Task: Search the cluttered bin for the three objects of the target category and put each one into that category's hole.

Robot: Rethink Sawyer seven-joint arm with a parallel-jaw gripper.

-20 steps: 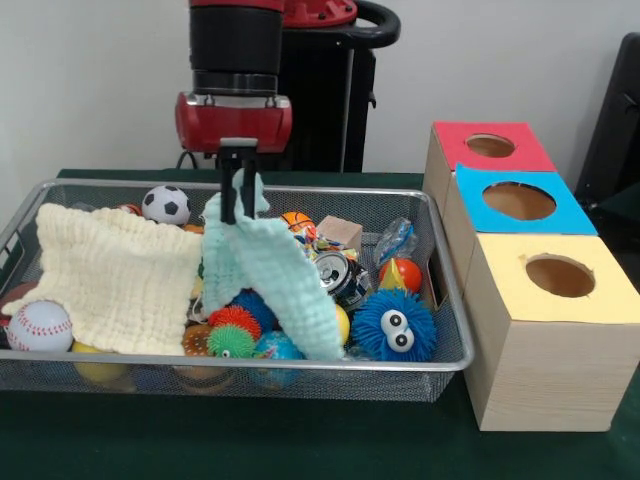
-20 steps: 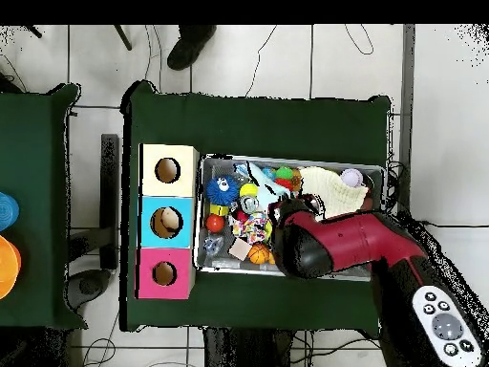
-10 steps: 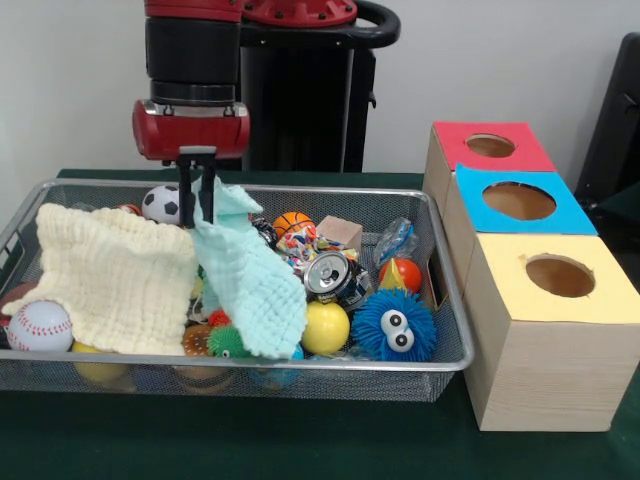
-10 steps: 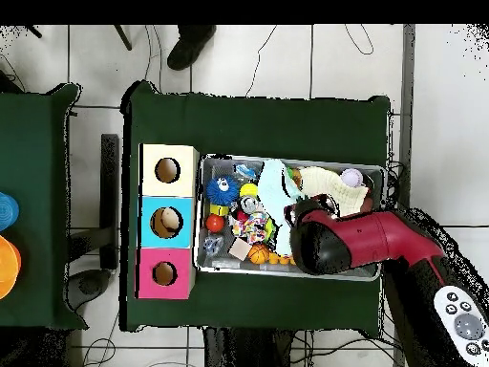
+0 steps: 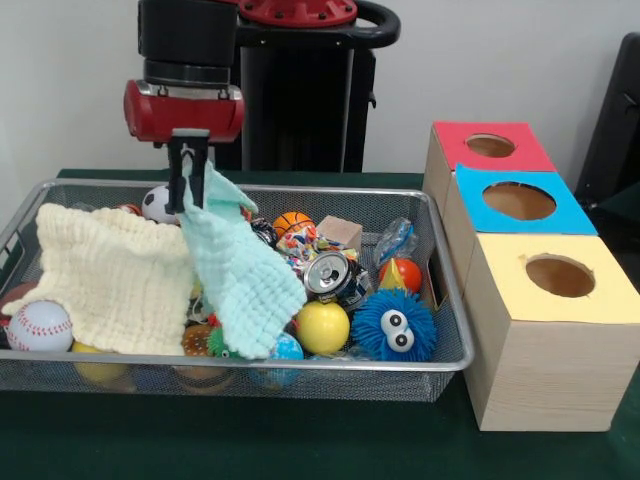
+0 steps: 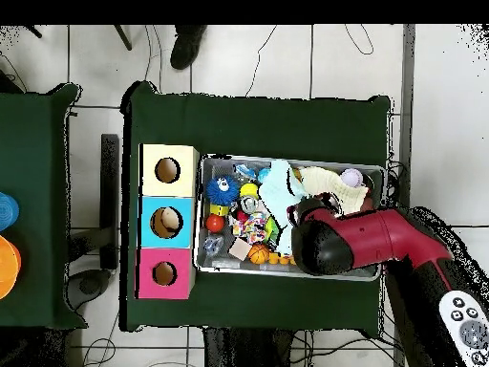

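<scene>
— What's the claw (image 5: 188,185) got there?

— It's pinched shut on one corner of the mint cloth (image 5: 238,270), which hangs down over the toys in the wire bin (image 5: 300,365).

— And the rest of the bin?

— A cream cloth (image 5: 115,275) lies over its left half, beside a baseball (image 5: 40,325). To the right of the mint cloth sit a drink can (image 5: 330,272), a yellow ball (image 5: 322,326), a fuzzy blue ball with eyes (image 5: 393,325), a small basketball (image 5: 291,222) and a wooden block (image 5: 340,232).

— The holes?

— Three boxes stand just right of the bin on the green surface (image 5: 300,440): red box (image 5: 488,148), blue box (image 5: 518,201), yellow box (image 5: 556,277).
</scene>
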